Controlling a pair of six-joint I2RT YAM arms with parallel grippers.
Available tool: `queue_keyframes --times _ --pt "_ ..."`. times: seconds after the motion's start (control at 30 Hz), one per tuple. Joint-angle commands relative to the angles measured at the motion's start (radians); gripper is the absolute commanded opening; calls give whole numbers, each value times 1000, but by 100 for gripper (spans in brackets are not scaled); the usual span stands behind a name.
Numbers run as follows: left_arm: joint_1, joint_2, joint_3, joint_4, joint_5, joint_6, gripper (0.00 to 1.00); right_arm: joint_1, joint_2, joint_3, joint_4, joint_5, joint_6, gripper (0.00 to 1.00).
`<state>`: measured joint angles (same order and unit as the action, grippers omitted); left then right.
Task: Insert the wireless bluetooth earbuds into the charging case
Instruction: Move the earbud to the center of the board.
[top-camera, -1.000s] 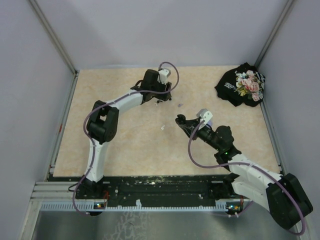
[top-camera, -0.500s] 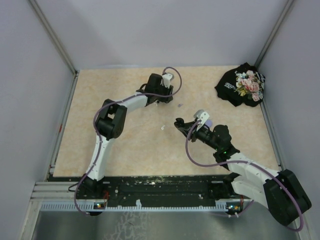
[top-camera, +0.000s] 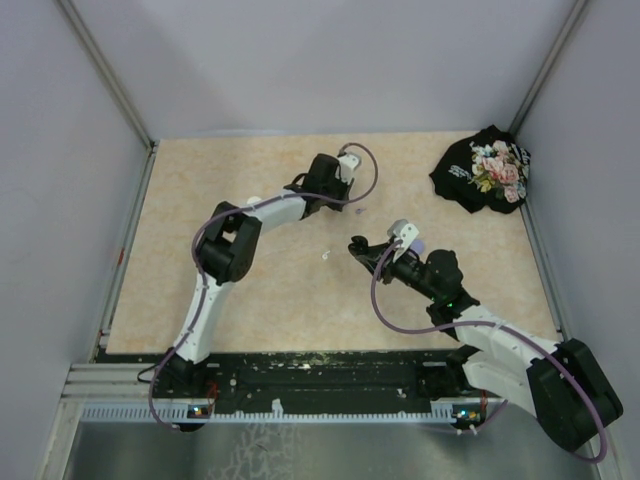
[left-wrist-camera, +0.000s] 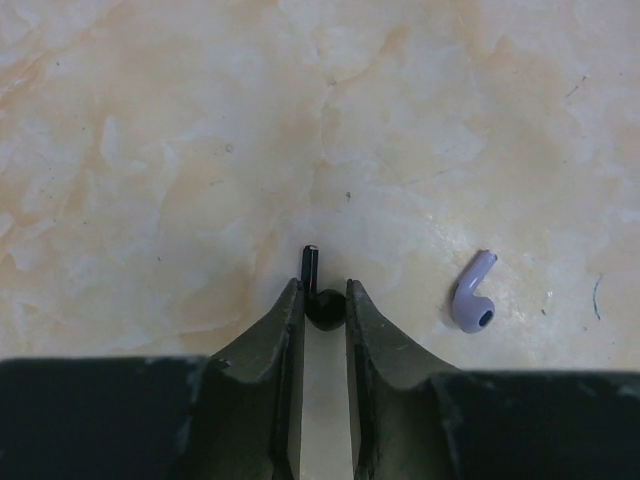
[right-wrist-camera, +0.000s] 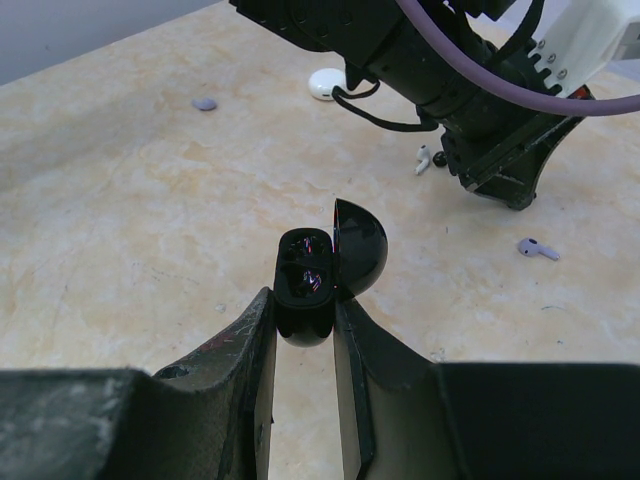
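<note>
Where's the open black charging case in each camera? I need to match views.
Top external: black charging case just right of centre, in the right gripper.
Left wrist: not in it.
Right wrist: case at centre, lid open, between the fingers.
Shared landmark, both wrist views: purple earbud beside the left gripper.

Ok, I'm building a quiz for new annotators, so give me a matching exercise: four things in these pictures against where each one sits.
Things:
1. black earbud
2. purple earbud
3. black charging case
4. floral cloth

Places:
A. far right corner of the table
B. held, lid open, in the right gripper
C. lying loose on the table
D. pinched in the left gripper

Pairs: 1-D, 2-C, 3-B, 4-A.
</note>
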<state>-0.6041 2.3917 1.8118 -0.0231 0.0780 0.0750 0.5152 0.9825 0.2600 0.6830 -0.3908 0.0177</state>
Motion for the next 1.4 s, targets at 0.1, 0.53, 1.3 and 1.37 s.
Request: queue_keyframes --times 0.1,0.53,1.3,1.37 --pt "-11 -105 -141 -124 17 2 10 6 -38 30 25 -21 0 0" --pt "-24 -465 -567 -282 -29 -138 12 6 -69 -1 33 -94 41 0" --pt "-25 -627 -719 -454 -296 -247 49 6 -29 -1 84 -163 68 0" --pt "-24 -630 -720 -470 -327 -254 51 6 -28 -2 86 -163 67 0"
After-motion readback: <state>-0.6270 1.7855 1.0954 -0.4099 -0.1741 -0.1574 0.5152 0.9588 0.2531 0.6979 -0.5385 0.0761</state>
